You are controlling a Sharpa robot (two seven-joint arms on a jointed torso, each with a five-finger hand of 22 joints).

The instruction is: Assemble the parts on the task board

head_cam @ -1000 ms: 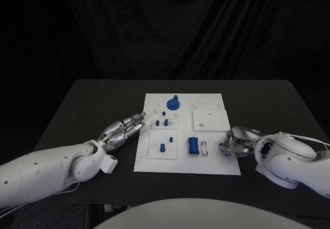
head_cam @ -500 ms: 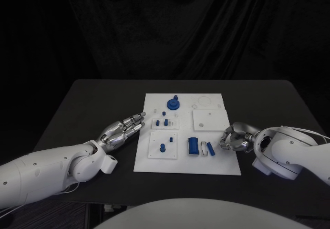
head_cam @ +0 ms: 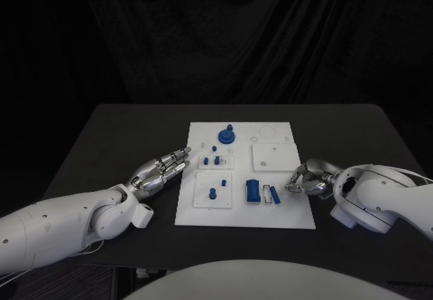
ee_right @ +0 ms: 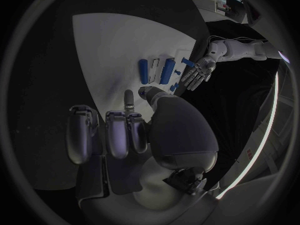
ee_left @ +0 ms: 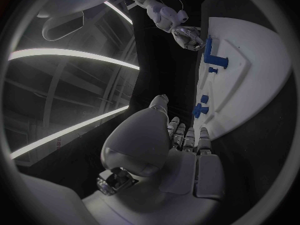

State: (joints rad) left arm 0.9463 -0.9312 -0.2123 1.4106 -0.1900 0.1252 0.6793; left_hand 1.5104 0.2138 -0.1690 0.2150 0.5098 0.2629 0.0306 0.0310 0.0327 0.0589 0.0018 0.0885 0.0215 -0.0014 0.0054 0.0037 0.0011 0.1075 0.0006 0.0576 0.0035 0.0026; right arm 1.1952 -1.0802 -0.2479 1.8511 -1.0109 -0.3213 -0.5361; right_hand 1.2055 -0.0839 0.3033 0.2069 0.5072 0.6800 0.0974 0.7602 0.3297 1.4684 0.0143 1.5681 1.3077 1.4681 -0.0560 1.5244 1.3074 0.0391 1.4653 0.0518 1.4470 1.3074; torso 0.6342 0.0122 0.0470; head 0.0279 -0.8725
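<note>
The white task board (head_cam: pixel 245 209) lies mid-table with blue parts on it: a round knob (head_cam: pixel 226 135) near the far edge, small pegs (head_cam: pixel 211 161), a blue block (head_cam: pixel 253 190) and a narrow blue piece (head_cam: pixel 274 195) beside it. My right hand (head_cam: pixel 308 182) sits at the board's right edge, fingers curled in, with its fingertips close to the narrow piece and nothing held. In the right wrist view the block (ee_right: pixel 144 71) and another blue piece (ee_right: pixel 166 71) lie beyond my curled fingers (ee_right: pixel 125 130). My left hand (head_cam: pixel 163 169) lies flat with fingers stretched out, just off the board's left edge.
Black table (head_cam: pixel 117 137) surrounds the board on all sides. A white inset plate lies on the board's right part. The left wrist view shows the board (ee_left: pixel 250 75) with my right hand (ee_left: pixel 187 37) at its far side.
My right hand has drawn slightly away from me along the board's right edge, and the narrow blue piece now lies uncovered next to the block. The left hand has stayed put.
</note>
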